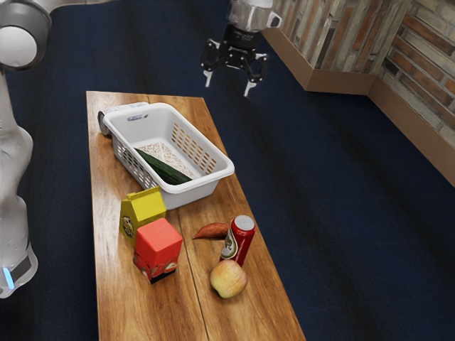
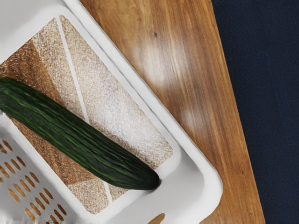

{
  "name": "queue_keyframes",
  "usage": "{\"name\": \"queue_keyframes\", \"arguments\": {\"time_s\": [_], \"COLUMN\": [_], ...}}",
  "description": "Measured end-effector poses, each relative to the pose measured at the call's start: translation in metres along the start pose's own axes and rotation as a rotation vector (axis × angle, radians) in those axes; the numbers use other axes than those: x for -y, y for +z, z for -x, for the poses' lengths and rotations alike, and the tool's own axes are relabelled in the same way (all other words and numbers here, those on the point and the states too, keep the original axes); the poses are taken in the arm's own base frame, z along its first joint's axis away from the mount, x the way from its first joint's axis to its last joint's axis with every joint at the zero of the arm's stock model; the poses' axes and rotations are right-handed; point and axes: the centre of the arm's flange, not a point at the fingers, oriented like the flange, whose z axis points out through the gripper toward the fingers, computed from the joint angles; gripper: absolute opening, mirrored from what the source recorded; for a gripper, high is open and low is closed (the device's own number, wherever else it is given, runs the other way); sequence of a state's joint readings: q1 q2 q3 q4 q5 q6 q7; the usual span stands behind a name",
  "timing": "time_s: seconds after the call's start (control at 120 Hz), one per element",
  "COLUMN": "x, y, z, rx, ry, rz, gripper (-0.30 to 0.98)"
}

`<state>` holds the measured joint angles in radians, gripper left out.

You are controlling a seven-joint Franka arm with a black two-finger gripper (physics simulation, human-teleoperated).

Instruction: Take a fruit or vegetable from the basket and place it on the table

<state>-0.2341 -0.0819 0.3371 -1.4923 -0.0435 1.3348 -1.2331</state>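
- The black two-finger tool (image 1: pixel 229 82) hangs raised, its fingertips spread apart with nothing between them.
- A long, dark green, ridged cucumber (image 1: pixel 165 168) lies slantwise inside the white plastic basket (image 1: pixel 205 190) on the brown wooden counter (image 1: pixel 128 305).
- Outside the basket, a red-yellow round apple (image 1: pixel 228 280) and a reddish tapered root (image 1: pixel 211 231) sit near a red metal can (image 1: pixel 243 234).
- A boxy red carton (image 1: pixel 158 245) stands beside a yellow gable-topped carton (image 1: pixel 146 206).

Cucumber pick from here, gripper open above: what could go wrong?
Basket clash: the cucumber lies below the rim of the basket, so the open gripper could catch a wall going in.
Tilt: it's long, so an off-centre grip may let one end droop or slip.
Knock-over: the upright can and red carton could get bumped during placing.
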Motion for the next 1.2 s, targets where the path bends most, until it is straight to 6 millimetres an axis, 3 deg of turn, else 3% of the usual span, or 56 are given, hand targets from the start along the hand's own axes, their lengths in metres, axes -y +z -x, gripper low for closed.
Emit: {"name": "queue_keyframes", "arguments": {"time_s": [0.15, 0.258, 0.3, 0.4, 0.542, 0.65, 0.708, 0.783, 0.85, 1.0, 1.2], "x": [-0.003, -0.009, -0.010, -0.009, -0.016, -0.027, -0.010, 0.028, 0.046, 0.069, 0.072], "y": [0.003, -0.002, -0.004, -0.029, -0.027, -0.013, -0.003, 0.011, 0.019, 0.048, 0.095], "z": [0.008, 0.055, 0.062, 0.074, 0.055, 0.061, 0.057, 0.022, 0.000, -0.021, -0.036], "rx": [-0.018, -0.023, -0.026, -0.055, -0.100, -0.124, -0.111, -0.092, -0.094, -0.082, -0.066], "ry": [-0.212, -0.049, 0.016, 0.176, 0.458, 0.719, 0.843, 0.923, 0.986, 1.147, 1.324], "rz": [-0.018, -0.012, -0.010, 0.039, 0.023, 0.005, 0.015, 0.046, 0.063, 0.080, 0.072], "gripper": [0.69, 0.69, 0.69, 0.69, 0.69, 0.69, 0.69, 0.69, 0.69, 0.69, 0.69]}}
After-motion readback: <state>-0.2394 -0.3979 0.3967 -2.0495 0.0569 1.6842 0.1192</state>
